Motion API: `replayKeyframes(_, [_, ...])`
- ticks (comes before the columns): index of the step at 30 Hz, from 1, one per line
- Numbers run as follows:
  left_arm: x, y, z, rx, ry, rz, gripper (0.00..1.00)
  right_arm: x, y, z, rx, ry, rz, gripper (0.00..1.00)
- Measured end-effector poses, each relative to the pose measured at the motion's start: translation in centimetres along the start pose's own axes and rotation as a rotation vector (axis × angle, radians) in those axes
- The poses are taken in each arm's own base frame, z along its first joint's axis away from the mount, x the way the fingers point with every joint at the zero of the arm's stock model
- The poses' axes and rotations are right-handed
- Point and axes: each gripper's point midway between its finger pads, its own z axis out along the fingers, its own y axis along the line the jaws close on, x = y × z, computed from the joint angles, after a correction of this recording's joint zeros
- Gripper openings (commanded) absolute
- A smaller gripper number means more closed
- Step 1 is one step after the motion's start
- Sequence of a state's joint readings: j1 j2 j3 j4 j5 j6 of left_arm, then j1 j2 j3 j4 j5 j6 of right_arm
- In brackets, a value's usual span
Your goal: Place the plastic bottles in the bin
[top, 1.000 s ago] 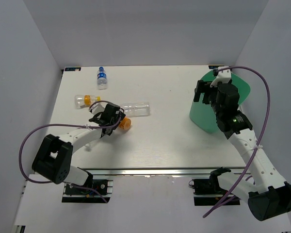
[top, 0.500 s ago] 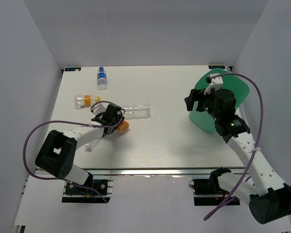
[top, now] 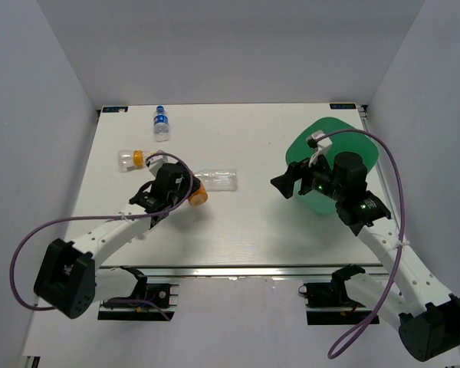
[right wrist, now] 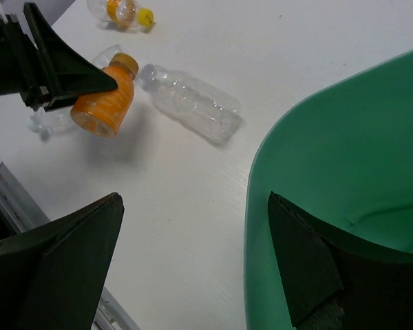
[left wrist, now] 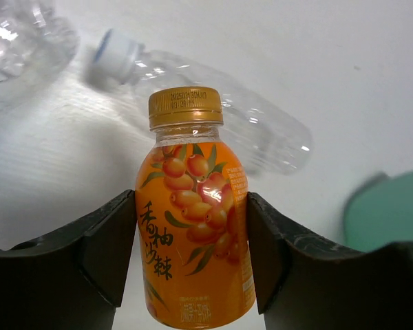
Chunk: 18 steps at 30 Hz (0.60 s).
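My left gripper [top: 187, 192] is shut on the orange bottle [top: 198, 196], which fills the left wrist view [left wrist: 191, 254] between both fingers [left wrist: 109, 249]. In the right wrist view the orange bottle [right wrist: 107, 103] hangs slightly above the table over its shadow. A plain clear bottle [top: 216, 179] lies just beyond it [left wrist: 220, 110]. An orange-banded bottle [top: 133, 159] and a blue-labelled bottle [top: 162, 123] lie at the far left. The green bin [top: 300, 146] stands at the right. My right gripper [top: 288, 182] is open and empty beside the bin's rim [right wrist: 261, 179].
Another clear bottle [left wrist: 20, 38] lies close to the left of the held one, also visible under the left fingers [right wrist: 41, 122]. Grey walls enclose the table on three sides. A metal rail [top: 230, 270] runs along the near edge.
The left gripper has shut on the orange bottle and raised it slightly. The right arm has swung left, from over the bin to the bin's left side.
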<state>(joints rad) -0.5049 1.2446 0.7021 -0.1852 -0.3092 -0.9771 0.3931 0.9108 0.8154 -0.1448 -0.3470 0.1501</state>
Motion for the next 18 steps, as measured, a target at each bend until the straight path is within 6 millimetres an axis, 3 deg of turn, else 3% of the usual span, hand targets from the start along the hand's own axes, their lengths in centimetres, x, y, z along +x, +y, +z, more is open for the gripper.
replayKeyframes(5, [-1.8,-3.0,-2.3,0.131,-0.037,0.072,0.20,-0.9,-0.8,-0.5,0.071,-0.022,-0.014,0.89])
replayKeyframes(13, [-1.7,-3.9,-2.8,0.186,-0.021,0.138,0.19,-3.1,-4.6,-1.9,0.320,-0.054,-0.016,0.89])
replayKeyframes(18, [-1.7,-5.6,-3.5,0.274,-0.008,0.192,0.16,-6.6,-5.7,-3.5,0.431,-0.106,-0.040,0.89])
